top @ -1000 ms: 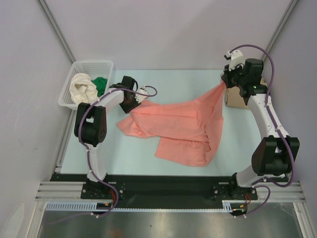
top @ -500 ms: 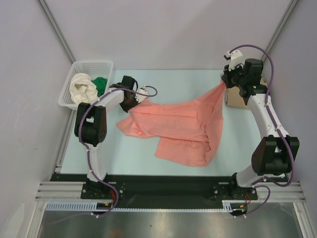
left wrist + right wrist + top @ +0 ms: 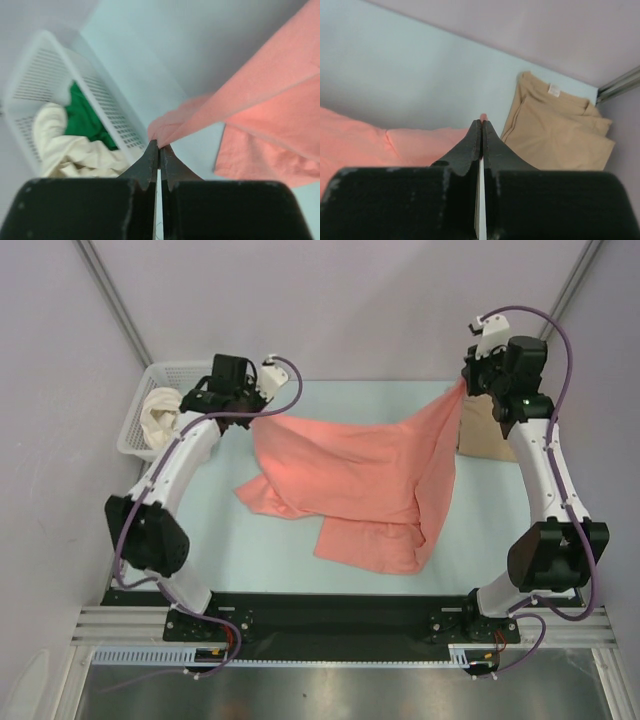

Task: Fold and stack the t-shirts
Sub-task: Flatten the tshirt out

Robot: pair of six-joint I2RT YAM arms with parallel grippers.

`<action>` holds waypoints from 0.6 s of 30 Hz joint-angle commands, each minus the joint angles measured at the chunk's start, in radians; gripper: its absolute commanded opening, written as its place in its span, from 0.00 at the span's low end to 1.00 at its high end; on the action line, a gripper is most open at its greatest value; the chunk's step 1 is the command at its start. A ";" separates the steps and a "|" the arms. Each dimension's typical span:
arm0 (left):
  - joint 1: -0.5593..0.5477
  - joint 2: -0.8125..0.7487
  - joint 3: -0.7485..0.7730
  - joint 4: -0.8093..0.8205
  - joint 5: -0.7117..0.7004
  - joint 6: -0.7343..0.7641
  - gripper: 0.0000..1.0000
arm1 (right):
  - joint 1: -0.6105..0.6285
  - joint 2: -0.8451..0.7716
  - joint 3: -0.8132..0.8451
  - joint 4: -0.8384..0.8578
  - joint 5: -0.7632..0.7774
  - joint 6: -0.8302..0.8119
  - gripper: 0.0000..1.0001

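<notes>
A pale blue-green table (image 3: pixel 200 540) stands inside plain grey-lilac walls, seen from above. Spread across most of it is a large salmon-pink t-shirt (image 3: pixel 360 470), the thing every other place here is given from. Its top edge hangs stretched in the air between two corners, while its lower part lies crumpled on the table towards the near edge. Two white and black robot arms rise from the near edge, one on each side of the pink shirt. Beyond the shirt's far left corner sits a white lattice basket (image 3: pixel 135 435). Just past the shirt's far right corner lies a folded tan t-shirt (image 3: pixel 485 435), flat on the table. Inside the basket, to the left of the pink shirt, is a bunched cream-white t-shirt (image 3: pixel 160 412), with a green t-shirt (image 3: pixel 82 120) tucked beside it. The left gripper (image 3: pixel 255 412) is pinched tight on the pink shirt's upper left corner, cloth squeezed between its dark fingertips. The right gripper (image 3: pixel 465 388) is clenched on the upper right corner, a sliver of pink showing at its tips.
</notes>
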 commanded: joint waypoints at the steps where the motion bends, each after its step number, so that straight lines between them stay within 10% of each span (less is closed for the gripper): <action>1: -0.023 -0.152 0.075 0.001 0.012 -0.061 0.00 | -0.020 -0.014 0.134 -0.021 0.049 0.046 0.00; 18: -0.081 -0.632 0.199 -0.100 -0.025 -0.122 0.00 | -0.037 -0.529 0.264 -0.323 0.164 -0.021 0.00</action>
